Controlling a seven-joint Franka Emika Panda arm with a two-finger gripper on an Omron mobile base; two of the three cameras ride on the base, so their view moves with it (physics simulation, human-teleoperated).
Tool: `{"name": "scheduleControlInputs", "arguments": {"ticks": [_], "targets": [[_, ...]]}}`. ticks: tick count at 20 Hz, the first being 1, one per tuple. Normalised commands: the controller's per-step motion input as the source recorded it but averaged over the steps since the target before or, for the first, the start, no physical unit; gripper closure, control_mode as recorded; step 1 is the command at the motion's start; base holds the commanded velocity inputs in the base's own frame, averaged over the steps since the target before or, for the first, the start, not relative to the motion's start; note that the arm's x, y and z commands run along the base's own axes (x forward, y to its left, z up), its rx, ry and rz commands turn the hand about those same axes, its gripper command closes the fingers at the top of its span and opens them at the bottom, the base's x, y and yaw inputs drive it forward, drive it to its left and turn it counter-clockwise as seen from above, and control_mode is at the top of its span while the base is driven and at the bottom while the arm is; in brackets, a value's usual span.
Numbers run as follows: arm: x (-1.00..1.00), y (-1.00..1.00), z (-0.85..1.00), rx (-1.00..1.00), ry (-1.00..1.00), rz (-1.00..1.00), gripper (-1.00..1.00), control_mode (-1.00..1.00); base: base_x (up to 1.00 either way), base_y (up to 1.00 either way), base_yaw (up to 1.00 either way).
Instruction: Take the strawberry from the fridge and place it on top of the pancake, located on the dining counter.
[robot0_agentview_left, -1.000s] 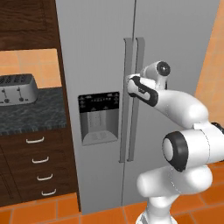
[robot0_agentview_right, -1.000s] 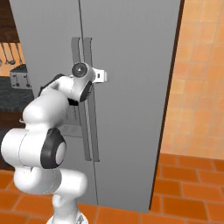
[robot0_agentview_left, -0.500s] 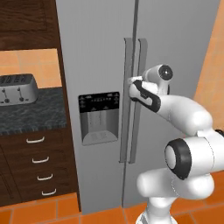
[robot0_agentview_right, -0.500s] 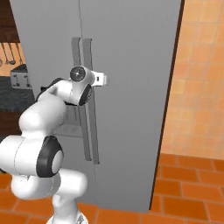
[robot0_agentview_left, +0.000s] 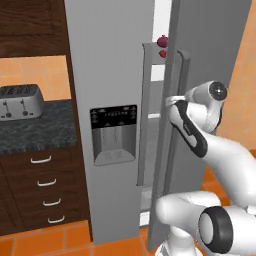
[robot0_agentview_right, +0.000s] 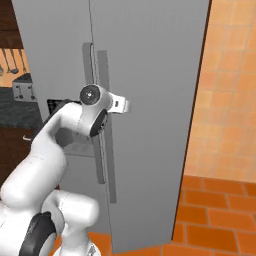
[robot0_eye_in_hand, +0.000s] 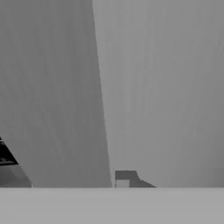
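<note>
My jaws sit at the long handle (robot0_agentview_left: 176, 110) of the tall grey fridge (robot0_agentview_left: 112, 90)'s right door, grip unclear; door ajar, tiny red strawberry (robot0_agentview_left: 163, 54) on a shelf.

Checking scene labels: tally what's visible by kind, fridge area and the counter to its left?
Fridge: 1
Toaster: 1
Small red strawberry: 1
Dark maroon fruit: 1
Drawer pulls: 4
Total: 8
</note>
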Motion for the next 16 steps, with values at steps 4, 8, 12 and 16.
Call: {"name": "scheduleControlInputs", "arguments": {"ticks": [4, 8, 12, 16], "targets": [[-1.00, -1.00, 0.01, 0.10, 0.06, -0.01, 1.00, -1.00, 0.00, 0.00, 0.00], [-0.96, -1.00, 0.00, 0.08, 0.04, -0.04, 1.00, -1.00, 0.00, 0.00, 0.00], [-0.97, -1.00, 0.08, 0.08, 0.07, -0.11, 1.00, -1.00, 0.00, 0.00, 0.00], [-0.93, -0.99, 0.23, 0.07, 0.04, -0.14, -1.00, -1.00, 0.00, 0.00, 0.00]]}}
